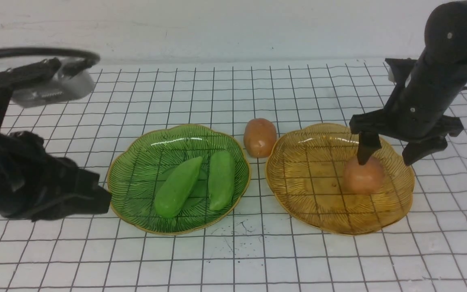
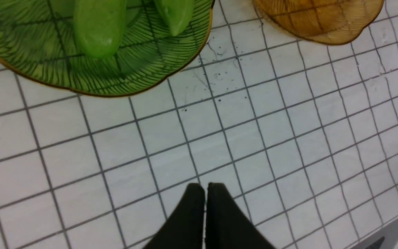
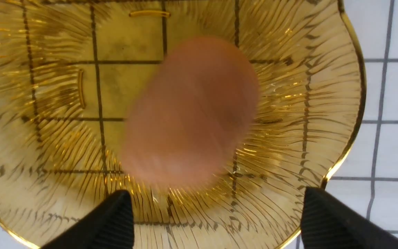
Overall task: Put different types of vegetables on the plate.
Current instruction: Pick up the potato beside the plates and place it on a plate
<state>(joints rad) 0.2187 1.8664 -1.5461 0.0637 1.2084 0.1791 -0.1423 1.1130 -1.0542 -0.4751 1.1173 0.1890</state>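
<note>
Two light-green cucumber pieces (image 1: 175, 187) (image 1: 221, 179) lie side by side on the green plate (image 1: 136, 162); they also show in the left wrist view (image 2: 98, 26) (image 2: 175, 14). One orange-brown potato (image 1: 362, 174) lies on the amber plate (image 1: 306, 170); it looks blurred in the right wrist view (image 3: 192, 110). A second potato (image 1: 260, 137) sits on the table between the plates. My right gripper (image 1: 387, 160) is open just above the potato on the amber plate, holding nothing. My left gripper (image 2: 205, 188) is shut and empty, raised at the left of the green plate.
The table is a white sheet with a black grid (image 1: 233, 251). A grey-white device with a black cable (image 1: 51, 87) is part of my left arm. The amber plate's rim (image 2: 320, 38) shows in the left wrist view.
</note>
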